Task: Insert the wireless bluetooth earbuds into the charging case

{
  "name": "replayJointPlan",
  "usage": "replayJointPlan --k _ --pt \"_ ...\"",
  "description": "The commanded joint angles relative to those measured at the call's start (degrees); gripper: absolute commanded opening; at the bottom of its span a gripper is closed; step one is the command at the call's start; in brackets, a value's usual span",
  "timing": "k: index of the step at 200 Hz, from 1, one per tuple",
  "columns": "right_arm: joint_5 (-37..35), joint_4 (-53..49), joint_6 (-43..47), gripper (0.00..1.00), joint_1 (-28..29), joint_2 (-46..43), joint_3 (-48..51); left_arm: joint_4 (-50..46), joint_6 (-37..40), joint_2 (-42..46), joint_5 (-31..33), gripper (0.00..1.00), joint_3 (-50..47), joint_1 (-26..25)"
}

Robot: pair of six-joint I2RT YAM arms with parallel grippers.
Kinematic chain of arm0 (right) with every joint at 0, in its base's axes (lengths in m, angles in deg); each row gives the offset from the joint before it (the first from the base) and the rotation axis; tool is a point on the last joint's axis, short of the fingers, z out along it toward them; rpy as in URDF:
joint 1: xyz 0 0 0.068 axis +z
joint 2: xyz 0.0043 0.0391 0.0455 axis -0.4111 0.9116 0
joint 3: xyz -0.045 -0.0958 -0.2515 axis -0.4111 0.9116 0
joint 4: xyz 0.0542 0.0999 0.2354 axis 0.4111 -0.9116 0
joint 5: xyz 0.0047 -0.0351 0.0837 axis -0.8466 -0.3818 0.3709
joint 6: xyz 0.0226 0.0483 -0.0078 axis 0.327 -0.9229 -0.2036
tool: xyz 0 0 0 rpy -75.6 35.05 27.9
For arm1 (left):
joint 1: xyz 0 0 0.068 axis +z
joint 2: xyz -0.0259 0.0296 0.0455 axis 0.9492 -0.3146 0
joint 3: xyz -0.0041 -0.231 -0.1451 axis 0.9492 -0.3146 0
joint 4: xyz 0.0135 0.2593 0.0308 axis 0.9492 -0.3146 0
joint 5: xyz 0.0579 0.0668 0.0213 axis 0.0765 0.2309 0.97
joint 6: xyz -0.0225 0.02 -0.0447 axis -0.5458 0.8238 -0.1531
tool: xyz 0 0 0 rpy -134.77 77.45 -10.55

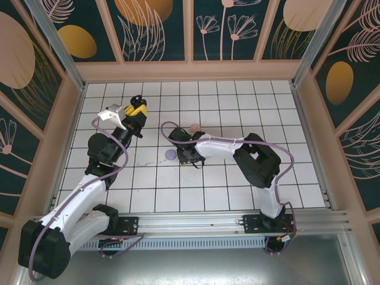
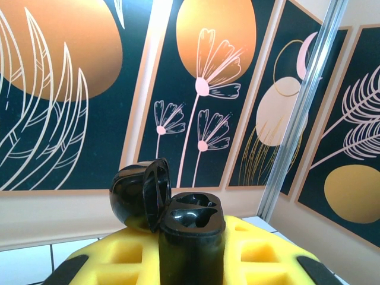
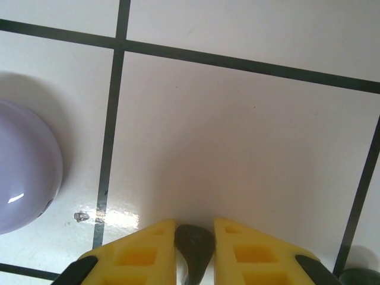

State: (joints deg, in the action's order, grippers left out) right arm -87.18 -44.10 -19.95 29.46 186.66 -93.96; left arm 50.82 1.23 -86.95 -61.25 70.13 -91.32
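1. At the left rear of the white tiled table [image 1: 237, 101], the left gripper [image 1: 137, 111] is raised and tipped up toward the patterned back wall [image 2: 77, 119].
2. The left gripper's yellow fingers [image 2: 119, 252] are clamped on the black charging case [image 2: 191, 237], one on each side of its body.
3. The case stands upright with its lid [image 2: 133, 199] hinged open to the left. Two glossy wells show in the top, and I cannot tell if anything sits in them.
4. The right arm reaches across to mid-table, with the right gripper [image 3: 195, 224] pointing down close to the tiles.
5. The right gripper's yellow fingers [image 3: 148, 252] are closed on a black earbud [image 3: 195, 246], which is pinched in the narrow gap between them just above the tile surface.
6. A light purple rounded case [image 3: 24, 178] lies closed on the table just left of the right gripper, apart from it. The top view shows it too [image 1: 171, 155].
7. A pale pink object [image 1: 194, 126] sits on a tile behind the right wrist, too small to identify.
8. A dark rounded bit [image 3: 359, 278] lies at the bottom right edge of the right wrist view. It is cropped and I cannot identify it.
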Motion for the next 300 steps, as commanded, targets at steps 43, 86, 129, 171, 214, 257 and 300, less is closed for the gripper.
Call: replayJointPlan --k 43,86,129,171,214,257,300 --pt "-5.8 0.7 0.4 0.17 0.4 -12.1 0.1 8.1 3.1 1.5 -9.1 0.00 -3.6 -0.1" --pt "-8.7 1.1 4.0 0.17 0.3 -21.8 -0.7 11.2 5.9 1.7 -16.0 0.00 -5.7 -0.1" --pt "-10.4 2.5 9.3 0.17 0.3 -30.5 -4.0 12.8 9.0 1.4 -21.3 0.00 -7.5 -1.3" --pt "-9.0 4.5 13.9 0.17 0.6 -35.6 -7.1 11.1 17.0 -0.4 -21.0 0.00 -8.0 -7.5" --pt "-5.7 12.1 20.2 0.17 3.1 -41.0 -3.1 13.7 20.1 -5.0 -18.8 0.00 -7.3 -11.6" --pt "-1.8 19.8 25.3 0.18 5.5 -45.3 3.1 14.2 24.9 -8.2 -17.6 0.00 -5.1 -14.4" --pt "-1.3 23.6 27.6 0.18 7.2 -46.3 6.6 14.2 26.4 -10.5 -17.9 0.00 -2.3 -16.0"
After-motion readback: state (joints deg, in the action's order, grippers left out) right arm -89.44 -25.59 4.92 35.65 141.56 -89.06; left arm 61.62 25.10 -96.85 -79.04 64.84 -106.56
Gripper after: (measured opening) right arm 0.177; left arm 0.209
